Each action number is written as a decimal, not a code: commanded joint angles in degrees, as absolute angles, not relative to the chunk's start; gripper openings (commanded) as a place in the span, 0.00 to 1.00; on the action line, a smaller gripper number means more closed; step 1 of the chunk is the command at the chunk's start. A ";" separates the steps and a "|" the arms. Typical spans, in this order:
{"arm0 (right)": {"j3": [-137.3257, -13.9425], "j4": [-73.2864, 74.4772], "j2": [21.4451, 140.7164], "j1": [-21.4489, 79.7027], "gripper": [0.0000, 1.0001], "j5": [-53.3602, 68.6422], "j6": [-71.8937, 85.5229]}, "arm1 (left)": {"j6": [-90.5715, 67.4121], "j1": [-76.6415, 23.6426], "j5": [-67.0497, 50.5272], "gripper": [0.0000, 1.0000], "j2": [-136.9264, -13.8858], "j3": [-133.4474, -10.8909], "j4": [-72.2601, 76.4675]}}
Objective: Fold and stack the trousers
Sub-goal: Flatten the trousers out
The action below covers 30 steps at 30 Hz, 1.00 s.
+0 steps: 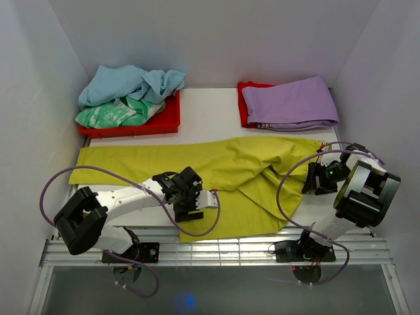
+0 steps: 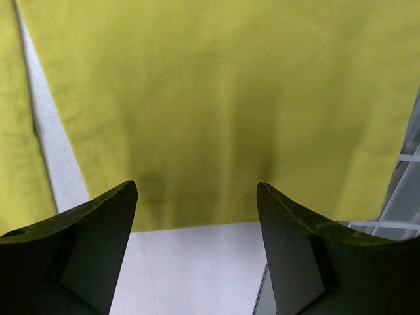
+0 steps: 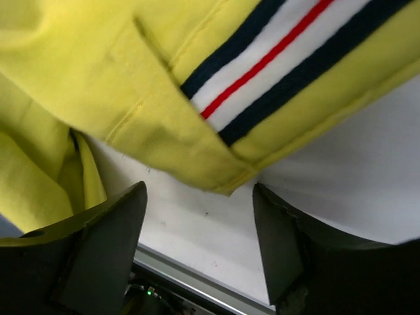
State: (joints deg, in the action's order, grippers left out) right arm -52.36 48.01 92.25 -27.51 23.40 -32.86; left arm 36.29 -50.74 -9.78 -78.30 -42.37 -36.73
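The left jaws stand wide open and hold nothing; in the left wrist view the two dark fingers (image 2: 85, 249) frame a straight hem of the yellow trousers (image 2: 216, 98), which lies flat on the white counter (image 2: 190, 269) just ahead of the tips; whether the tips touch the cloth cannot be told.

The right jaws are also spread wide and empty; between their fingers (image 3: 98, 243) a corner of the waist sits on the counter, just beyond the tips; along it runs a woven band (image 3: 282, 52) of navy, white and red stripes, with a stitched pocket slit beside it.

From above, the trousers (image 1: 216, 164) lie unfolded across the middle of the counter (image 1: 210, 111); one leg stretches flat to the left edge; the other angles down to the near edge, its hem over the metal grating (image 1: 230, 252); the waist is rumpled near the right edge, beside the right arm (image 1: 364, 190); the left arm (image 1: 125, 197) reaches in over the near leg.

At the far left corner a red tray (image 1: 167, 121) holds a loose blue garment (image 1: 128, 82) and a green patterned one (image 1: 111, 115); toward the far right corner a folded lilac garment (image 1: 289, 102) covers most of a second red tray (image 1: 244, 105), apart from the trousers.
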 commanded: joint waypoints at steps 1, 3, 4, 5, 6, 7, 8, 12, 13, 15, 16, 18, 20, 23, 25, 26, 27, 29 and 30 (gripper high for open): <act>-51.24 40.78 93.77 -27.16 0.70 24.61 -30.59 | 37.96 -50.80 -12.38 0.85 -75.41 -40.52 -36.91; -51.42 40.26 94.39 -27.16 0.67 24.08 -29.89 | 38.23 -50.80 -15.55 0.86 -74.71 -40.34 -37.53; -51.59 40.17 94.48 -27.16 0.66 24.00 -29.80 | 38.15 -50.89 -15.99 0.87 -74.88 -40.25 -37.53; -51.68 40.17 94.74 -27.16 0.64 24.26 -29.45 | 38.06 -51.06 -16.08 0.87 -75.49 -40.17 -37.44; -51.85 40.25 94.92 -26.98 0.62 24.34 -29.36 | 38.06 -51.24 -14.69 0.87 -76.28 -40.08 -37.09; -51.94 40.34 95.10 -26.90 0.55 24.43 -29.27 | 37.71 -51.33 -13.46 0.87 -77.94 -39.64 -36.31; -52.03 40.43 95.18 -26.55 0.51 24.61 -29.27 | 37.71 -51.42 -12.32 0.87 -78.92 -39.46 -34.82; -52.38 40.08 95.89 -25.93 0.34 24.35 -28.83 | 37.71 -52.12 -8.36 0.87 -83.58 -39.46 -32.61; -52.47 39.90 95.98 -25.75 0.29 24.26 -28.83 | 37.79 -52.38 -7.83 0.87 -84.45 -39.55 -32.26; -52.65 39.99 96.06 -25.75 0.09 24.35 -28.83 | 37.97 -53.00 -7.21 0.86 -86.65 -39.81 -31.64; -52.91 40.51 96.06 -25.75 0.08 24.08 -29.00 | 38.06 -53.17 -7.12 0.85 -87.01 -39.73 -31.38; -53.00 40.95 95.10 -25.75 0.08 23.38 -29.53 | 38.14 -53.70 -7.12 0.81 -88.41 -39.73 -31.03; -53.09 41.31 93.18 -25.84 0.08 22.51 -30.41 | 38.41 -54.05 -7.29 0.71 -89.12 -39.03 -30.85; -54.05 42.71 90.80 -26.01 0.08 21.80 -31.28 | 38.67 -54.14 -6.77 0.40 -89.91 -37.97 -30.94; -54.67 43.59 89.83 -26.28 0.08 21.53 -31.73 | 38.94 -54.14 -6.33 0.18 -89.04 -37.18 -31.37; -55.02 43.94 88.87 -26.37 0.08 21.01 -32.42 | 38.85 -54.05 -5.89 0.11 -88.34 -37.09 -32.51; -55.54 44.55 88.42 -26.45 0.08 20.48 -32.95 | 38.33 -53.88 -5.45 0.02 -87.29 -37.44 -33.13; -56.16 45.35 87.37 -26.80 0.08 18.65 -35.23 | 37.88 -52.39 -5.53 0.00 -82.90 -38.58 -36.36; -56.60 45.87 87.28 -27.15 0.08 18.02 -36.11 | 37.88 -51.60 -5.80 0.00 -81.23 -39.45 -37.78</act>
State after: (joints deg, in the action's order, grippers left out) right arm -53.52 43.92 89.80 -26.20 21.45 -32.14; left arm 37.15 -53.98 -10.00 -81.56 -41.98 -32.82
